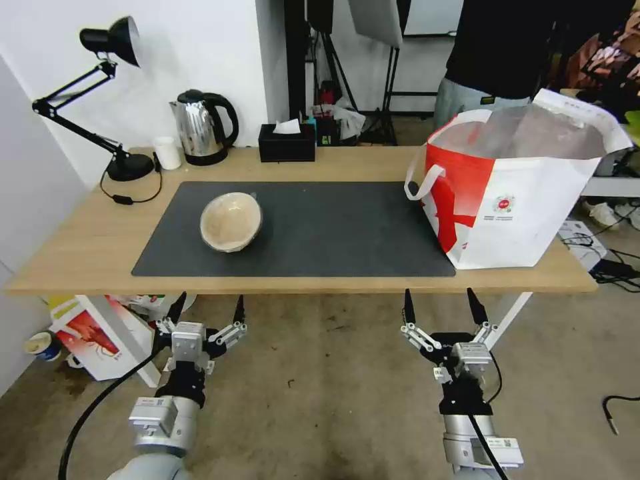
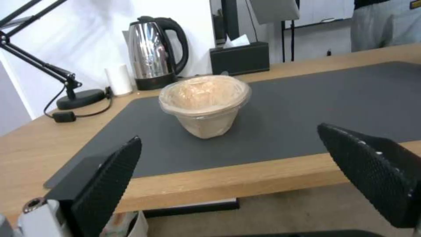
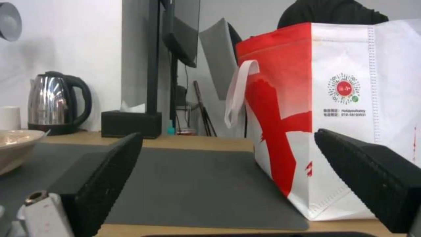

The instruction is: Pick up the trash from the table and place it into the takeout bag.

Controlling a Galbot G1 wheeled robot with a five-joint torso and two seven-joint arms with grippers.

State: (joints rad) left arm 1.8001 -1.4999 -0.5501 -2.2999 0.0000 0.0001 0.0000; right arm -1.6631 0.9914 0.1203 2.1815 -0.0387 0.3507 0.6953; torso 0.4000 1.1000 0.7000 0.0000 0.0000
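Observation:
One piece of trash, a tan paper bowl [image 1: 231,221] [image 2: 204,102] [image 3: 15,144], stands on the dark grey mat [image 1: 300,230] of the light-wood table [image 1: 87,247], left of centre. The white and red takeout bag [image 1: 517,190] [image 3: 333,115] stands open at the table's right end, its foil lining showing. My left gripper [image 1: 207,310] [image 2: 236,177] is held open above table height, just off the table's front edge, in front of the bowl. My right gripper [image 1: 440,307] [image 3: 232,184] is held open above table height, just off the front edge, near the bag's left corner. Nothing sits between either pair of fingers.
Along the table's back edge stand a black desk lamp [image 1: 110,100], a small white cup [image 1: 167,153], a steel kettle [image 1: 202,127] and a black tissue box [image 1: 287,141]. A red-printed white box [image 1: 93,337] sits on the floor under the table's left end. A person stands behind the bag.

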